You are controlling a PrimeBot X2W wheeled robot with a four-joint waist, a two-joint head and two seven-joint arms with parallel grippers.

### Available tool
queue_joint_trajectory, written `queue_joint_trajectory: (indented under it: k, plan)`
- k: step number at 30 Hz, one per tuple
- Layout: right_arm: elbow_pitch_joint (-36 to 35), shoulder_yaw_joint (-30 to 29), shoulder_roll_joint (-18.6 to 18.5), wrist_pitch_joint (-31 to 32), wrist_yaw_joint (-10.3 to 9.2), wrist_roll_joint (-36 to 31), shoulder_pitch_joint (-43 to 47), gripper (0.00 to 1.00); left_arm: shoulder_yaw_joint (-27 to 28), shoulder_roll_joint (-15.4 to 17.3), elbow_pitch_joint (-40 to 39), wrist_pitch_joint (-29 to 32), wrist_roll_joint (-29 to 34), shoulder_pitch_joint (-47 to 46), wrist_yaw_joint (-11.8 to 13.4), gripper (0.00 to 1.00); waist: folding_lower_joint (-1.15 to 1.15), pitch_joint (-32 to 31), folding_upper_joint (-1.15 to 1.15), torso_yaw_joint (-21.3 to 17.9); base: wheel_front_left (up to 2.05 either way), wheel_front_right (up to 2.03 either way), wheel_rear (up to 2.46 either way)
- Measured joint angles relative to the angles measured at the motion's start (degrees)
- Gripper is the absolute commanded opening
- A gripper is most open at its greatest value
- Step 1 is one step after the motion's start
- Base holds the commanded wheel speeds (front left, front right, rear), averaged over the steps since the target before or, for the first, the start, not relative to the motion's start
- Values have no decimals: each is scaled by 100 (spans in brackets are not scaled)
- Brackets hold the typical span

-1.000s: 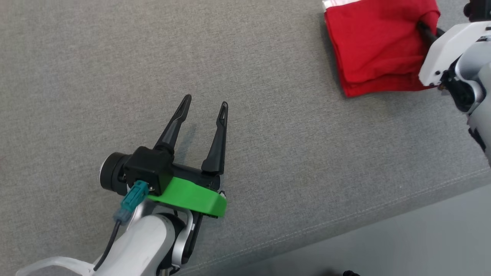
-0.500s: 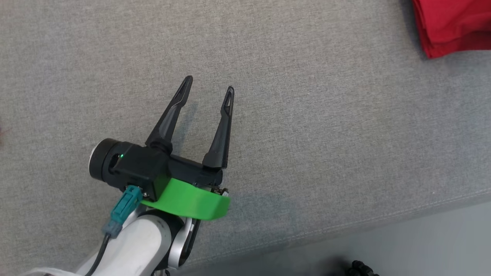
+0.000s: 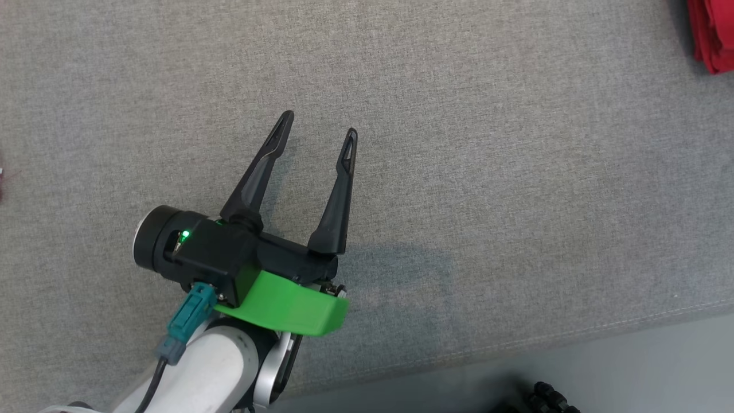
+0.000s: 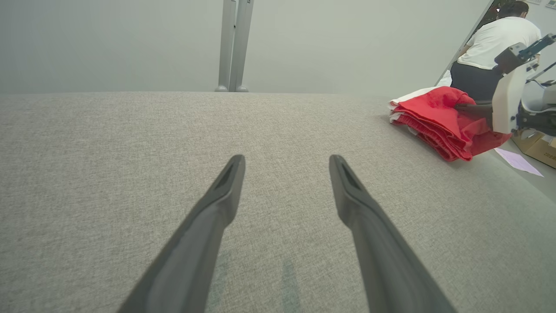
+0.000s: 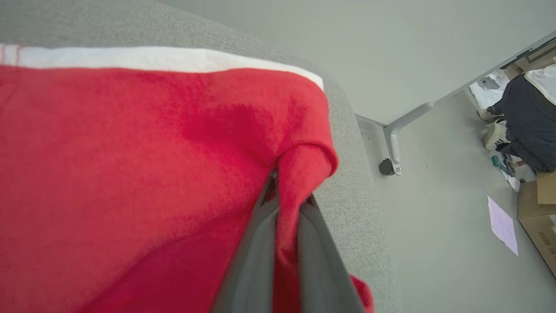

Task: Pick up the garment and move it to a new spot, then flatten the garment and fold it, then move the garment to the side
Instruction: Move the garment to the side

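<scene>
The left gripper (image 3: 319, 124) is seen spread wide over the grey surface (image 3: 516, 172), with nothing held. In the left wrist view, bare grey fabric is seen between its fingers (image 4: 208, 226). The red garment (image 3: 711, 34) is cut off at the top right corner of the head view, well apart from the left gripper, to its right and further out. In the left wrist view the garment (image 4: 438, 121) is shown folded into a stack with a white band at its far edge. It is placed near the right-hand edge of the surface (image 4: 130, 130), far right of the open fingers, and its underside appears to rest on the fabric. The right gripper (image 4: 475, 108) is seen there entering the stack from the right, its dark fingers buried in the upper fold. In the right wrist view the right gripper (image 5: 290, 195) is clamped tight on a pinched ridge of the garment (image 5: 130, 174), with red cloth bunched over the tips and squeezed between both fingers. The surface (image 5: 356, 208) is seen beside the cloth. On the floor beyond, a person (image 4: 495, 39) in a white top, a box (image 4: 538, 148) and a paper sheet (image 4: 519, 161) are visible.
</scene>
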Motion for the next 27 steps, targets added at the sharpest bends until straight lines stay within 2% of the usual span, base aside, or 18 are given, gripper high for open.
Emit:
queue_joint_trajectory:
  k: [1, 2, 14, 23, 27]
  plan:
    - [36, -29, -25, -69, -1, -60, -8, 94, -2, 0, -4, 2, 2, -8, 8, 100, 0, 9, 0, 8, 0, 0, 0]
    - [70, -55, -43, -118, 0, -145, -8, 100, -3, 3, -5, 3, 9, -9, 10, 100, 0, 16, 0, 15, 0, 0, 0]
    - [145, -816, -115, -142, -1, -479, 307, 100, -22, 18, 58, 34, -9, -8, 33, 100, 0, -145, 0, -18, 0, 0, 0]
    - [116, -1182, 412, -638, -1, -545, 497, 100, 242, 76, 479, -353, -149, 93, 27, 100, 0, -580, 0, -79, 0, 0, 0]
    - [-156, -1246, 584, -758, -1, -506, 657, 100, 435, 90, 767, -569, -365, 141, -33, 100, 0, -879, 0, -80, 0, 0, 0]
